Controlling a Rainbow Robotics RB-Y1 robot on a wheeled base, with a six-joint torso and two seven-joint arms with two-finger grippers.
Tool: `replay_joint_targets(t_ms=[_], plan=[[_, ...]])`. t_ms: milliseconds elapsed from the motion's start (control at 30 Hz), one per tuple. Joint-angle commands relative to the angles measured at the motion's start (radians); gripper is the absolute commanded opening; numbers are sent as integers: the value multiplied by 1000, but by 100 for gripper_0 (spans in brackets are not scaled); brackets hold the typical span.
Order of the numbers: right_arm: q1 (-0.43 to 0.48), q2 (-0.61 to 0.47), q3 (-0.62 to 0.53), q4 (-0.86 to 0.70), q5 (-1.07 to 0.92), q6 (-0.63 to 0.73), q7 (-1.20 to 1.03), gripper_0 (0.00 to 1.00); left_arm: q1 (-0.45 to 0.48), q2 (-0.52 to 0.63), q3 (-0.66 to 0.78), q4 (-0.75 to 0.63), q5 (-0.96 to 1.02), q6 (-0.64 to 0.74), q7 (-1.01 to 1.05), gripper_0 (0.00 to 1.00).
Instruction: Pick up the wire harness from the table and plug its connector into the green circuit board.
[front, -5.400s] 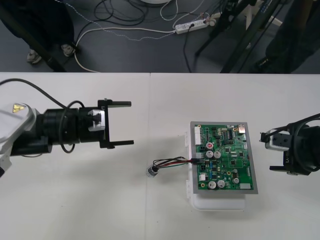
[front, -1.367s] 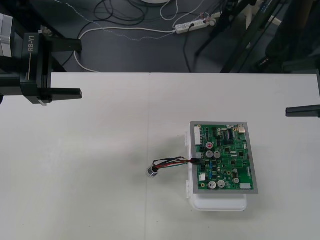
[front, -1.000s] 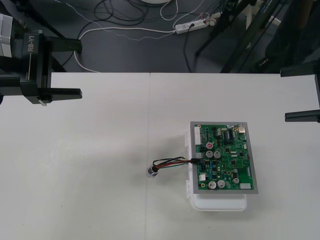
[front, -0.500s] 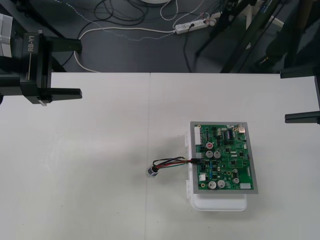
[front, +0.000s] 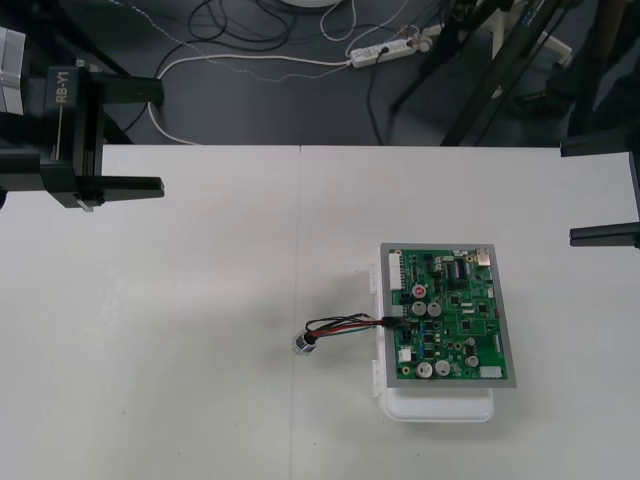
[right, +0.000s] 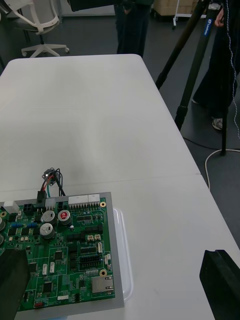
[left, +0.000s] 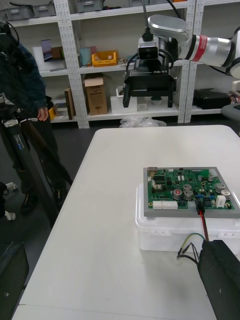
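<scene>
The green circuit board (front: 450, 315) lies on its white base (front: 440, 408) at the table's right middle. The wire harness (front: 340, 326) rests to the board's left. Its black plug (front: 392, 320) sits in a connector on the board's left edge, and the round metal socket (front: 302, 344) lies on the table. In the wrist views the plug (left: 199, 204) (right: 40, 197) stands seated in the board. My left gripper (front: 150, 137) hangs open at the far left, well away from the harness. Open too, my right gripper (front: 603, 190) waits at the right edge.
Table seams run across the middle of the table (front: 150, 330). Dark floor with cables and a power strip (front: 385, 50) lies beyond the far edge. In the left wrist view the other gripper (left: 149, 100) hangs over the table's far end.
Both arms have drawn back from beside the board to their own sides. The harness has stayed plugged at the board's edge. Nothing has moved in the last half second.
</scene>
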Motion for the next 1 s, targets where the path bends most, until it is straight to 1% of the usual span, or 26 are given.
replay_joint_targets(t_ms=[33, 1000], plan=[[9, -47, 10, -24, -18, 1, 10, 100, -30, -9, 24, -24, 17, -31, -21, 100], [9, -47, 10, -24, -18, 1, 10, 100, -30, -9, 24, -24, 17, -31, -21, 100]])
